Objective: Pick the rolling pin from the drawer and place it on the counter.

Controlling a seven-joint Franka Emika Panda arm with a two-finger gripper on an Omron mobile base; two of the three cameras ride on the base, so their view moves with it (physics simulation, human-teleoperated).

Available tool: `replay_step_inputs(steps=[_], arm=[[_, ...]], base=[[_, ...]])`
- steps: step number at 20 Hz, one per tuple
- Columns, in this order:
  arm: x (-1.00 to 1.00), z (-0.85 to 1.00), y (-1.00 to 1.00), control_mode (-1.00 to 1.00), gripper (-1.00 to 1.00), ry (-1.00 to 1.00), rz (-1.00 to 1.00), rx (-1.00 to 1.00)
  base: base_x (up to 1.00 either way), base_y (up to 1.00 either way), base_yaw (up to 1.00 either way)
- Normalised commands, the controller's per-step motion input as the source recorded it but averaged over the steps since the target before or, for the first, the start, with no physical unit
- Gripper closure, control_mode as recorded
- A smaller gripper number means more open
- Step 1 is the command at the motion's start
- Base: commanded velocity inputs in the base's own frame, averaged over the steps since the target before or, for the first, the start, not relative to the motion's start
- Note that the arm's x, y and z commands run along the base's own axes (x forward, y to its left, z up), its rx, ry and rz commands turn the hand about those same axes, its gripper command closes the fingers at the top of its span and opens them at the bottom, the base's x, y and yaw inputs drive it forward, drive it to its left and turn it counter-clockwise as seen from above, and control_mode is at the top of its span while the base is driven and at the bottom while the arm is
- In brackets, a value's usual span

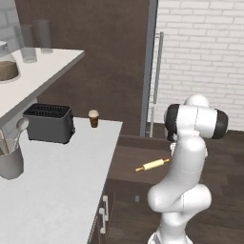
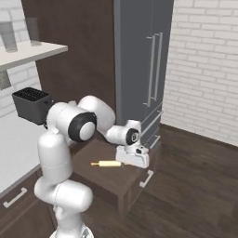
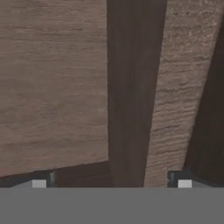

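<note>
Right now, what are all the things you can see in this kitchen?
rolling pin: one, pale yellow, lying on the floor of the open drawer
drawer: one, dark brown, pulled out
counter: one, light grey
toaster: one, dark grey, at the back of the counter
paper cup: one, brown with a pale lid, right of the toaster
utensil cup: one, grey, holding spoons, on the counter
glasses: two, clear, on the wall shelf
tall cabinet: one, grey, behind the drawer
hand: one, white, over the drawer beside the rolling pin, fingers apart
</note>
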Motion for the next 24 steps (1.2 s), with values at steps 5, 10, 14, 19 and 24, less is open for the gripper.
replay_step_inputs(steps=[5, 10, 14, 19, 24], arm=[[-0.82, 0.58, -0.59, -1.00, -1.00, -0.36, 0.10, 0.33], [0.06, 0.84, 0.41, -1.00, -1.00, -0.43, 0.10, 0.33], [0.35, 0.18, 0.73, -1.00, -1.00, -0.04, -0.05, 0.11], [0.42, -0.11, 0.62, -1.00, -1.00, 0.09, -0.13, -0.02], [0.53, -0.31, 0.07, -1.00, -1.00, 0.18, -0.09, 0.00]], base=[[0.00, 0.00, 0.00], [0.00, 0.00, 0.00], [0.00, 0.00, 0.00], [0.00, 0.00, 0.00], [0.00, 0.00, 0.00]])
